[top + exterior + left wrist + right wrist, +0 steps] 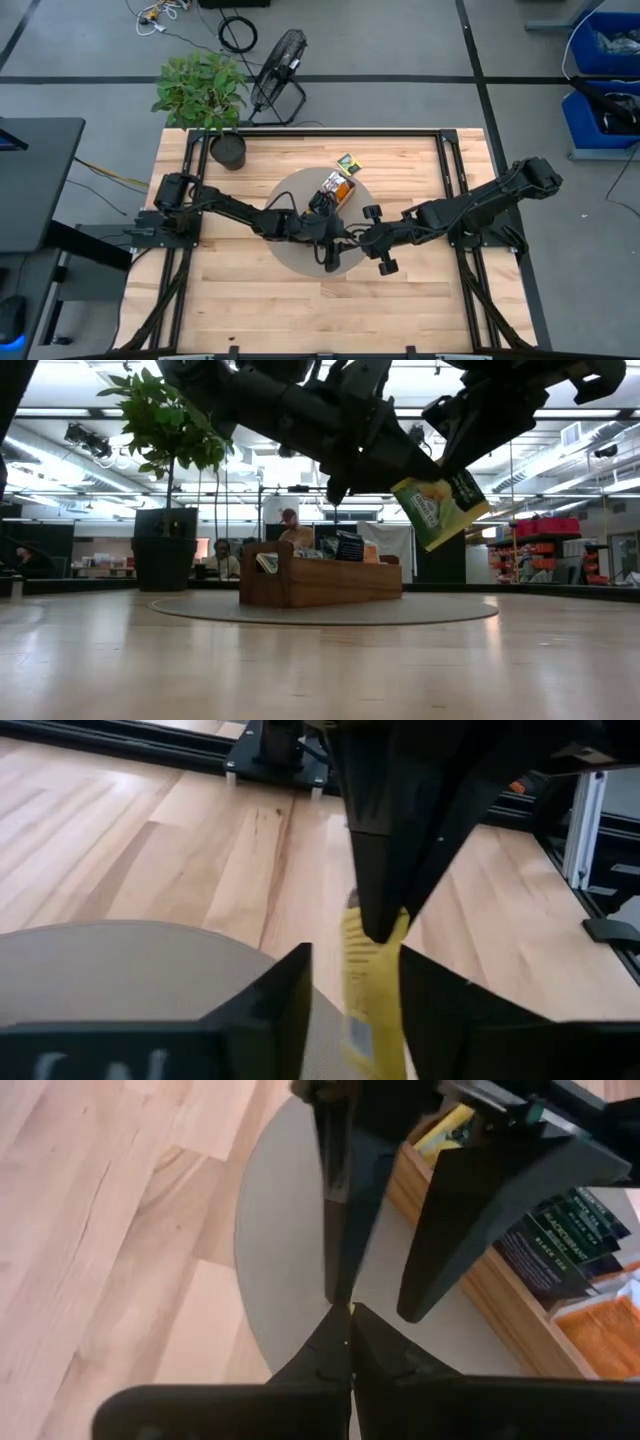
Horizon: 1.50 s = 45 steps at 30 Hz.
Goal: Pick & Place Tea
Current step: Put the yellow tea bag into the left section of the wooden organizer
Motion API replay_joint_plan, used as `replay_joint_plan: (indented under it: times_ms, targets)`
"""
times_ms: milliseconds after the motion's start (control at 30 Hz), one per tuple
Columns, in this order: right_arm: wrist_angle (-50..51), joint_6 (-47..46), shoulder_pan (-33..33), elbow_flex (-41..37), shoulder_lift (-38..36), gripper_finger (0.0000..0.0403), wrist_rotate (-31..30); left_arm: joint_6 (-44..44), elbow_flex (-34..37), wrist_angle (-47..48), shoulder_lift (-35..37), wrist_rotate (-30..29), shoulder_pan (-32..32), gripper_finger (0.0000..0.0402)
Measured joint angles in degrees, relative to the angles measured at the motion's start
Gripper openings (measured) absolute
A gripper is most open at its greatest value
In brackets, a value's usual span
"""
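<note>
Beyond the wooden table [250, 300] I see a shop floor; a potted plant [165, 470] stands on the table. Both grippers meet above the grey mat [290, 200], 6 o'clock of the tray [320, 582]. My right gripper [350, 1312] pinches 1 yellow-green tea packet [440, 508] aloft; the left gripper [355, 1010] straddles it, fingers apart, contact unclear.

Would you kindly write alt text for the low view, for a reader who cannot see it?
A yellow-green tea packet hangs in the air from a dark robot end effector above a wooden table. Behind it, a wooden tray holding more packets sits on a round grey mat, with a potted plant beyond.
</note>
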<state>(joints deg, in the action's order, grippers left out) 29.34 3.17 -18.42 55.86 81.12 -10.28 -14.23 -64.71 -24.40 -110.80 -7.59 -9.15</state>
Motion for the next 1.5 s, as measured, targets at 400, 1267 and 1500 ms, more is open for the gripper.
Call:
replay_joint_plan:
  times_ms: [400,1267,1500]
  targets:
    - [-0.13,-1.07,-0.43,0.00,0.02,0.0047,0.04,1.63,0.64,1.36,0.11,-4.85,-0.95,0.0004]
    - [-13.32,-5.59,-8.32,-7.70,-3.13,0.0135,-7.26,5.63,29.27,-54.80,0.15,-46.61,-11.46,0.0001]
    - [-17.11,-5.77,-8.30,-11.53,-3.17,0.0117,-7.26,-4.36,29.27,-46.80,0.13,-55.79,-10.94,0.0001]
